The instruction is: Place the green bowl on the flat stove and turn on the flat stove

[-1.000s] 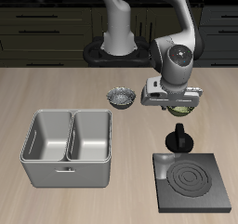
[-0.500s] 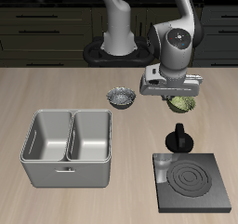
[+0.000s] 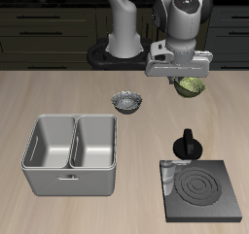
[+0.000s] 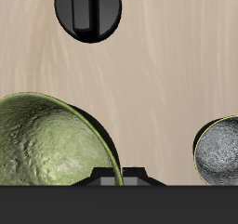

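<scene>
The bench [image 3: 58,92] carries a grey two-compartment basin [image 3: 70,152] and, near the front edge, the flat stove [image 3: 201,190] with its black knob [image 3: 187,146] behind it. The pincer [image 3: 185,80] holds the green bowl [image 3: 192,85] by its rim, lifted above the bench, well back from the stove. A grey patterned bowl [image 3: 126,102] rests nearby.

White-grey rounded arm links [image 3: 124,19] are seen upper centre, on a black round base [image 3: 115,55]; a grey flat hand housing [image 3: 178,63] is noted.
</scene>
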You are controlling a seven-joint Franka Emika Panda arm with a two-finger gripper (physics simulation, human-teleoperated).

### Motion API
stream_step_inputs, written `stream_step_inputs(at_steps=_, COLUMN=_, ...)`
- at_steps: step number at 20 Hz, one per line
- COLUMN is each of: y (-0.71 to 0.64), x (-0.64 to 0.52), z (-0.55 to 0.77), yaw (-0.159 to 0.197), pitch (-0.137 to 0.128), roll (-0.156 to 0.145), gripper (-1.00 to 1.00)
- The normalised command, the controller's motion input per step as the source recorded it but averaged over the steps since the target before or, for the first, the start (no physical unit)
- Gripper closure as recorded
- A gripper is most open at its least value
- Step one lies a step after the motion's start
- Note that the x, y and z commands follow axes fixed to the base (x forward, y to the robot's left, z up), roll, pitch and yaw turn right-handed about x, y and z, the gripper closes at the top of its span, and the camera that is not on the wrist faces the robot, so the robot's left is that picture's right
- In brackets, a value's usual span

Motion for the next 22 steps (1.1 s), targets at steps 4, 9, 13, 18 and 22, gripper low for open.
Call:
stream_step_inputs(at_steps=4, y=-0.01, x=-0.17, z=0.18, yaw=-0.001, pitch=-0.021, roll=0.007, gripper=1.00)
stream_step_inputs(at_steps=9, y=0.05, x=-0.29, z=0.36, yaw=0.014, pitch=-0.055, roll=0.030, gripper=1.00)
stream_step_inputs(at_steps=13, y=0.08, x=-0.37, z=0.34, yaw=0.027, pitch=-0.081, roll=0.041, gripper=1.00)
stream_step_inputs(at_steps=18, y=-0.01, x=-0.09, z=0.05, yaw=0.020, pitch=-0.011, roll=0.013, gripper=1.00)
stream_step_inputs(at_steps=22, y=0.03, x=0.11, z=-0.01, yaw=0.017, pitch=0.015, roll=0.014, gripper=1.00)
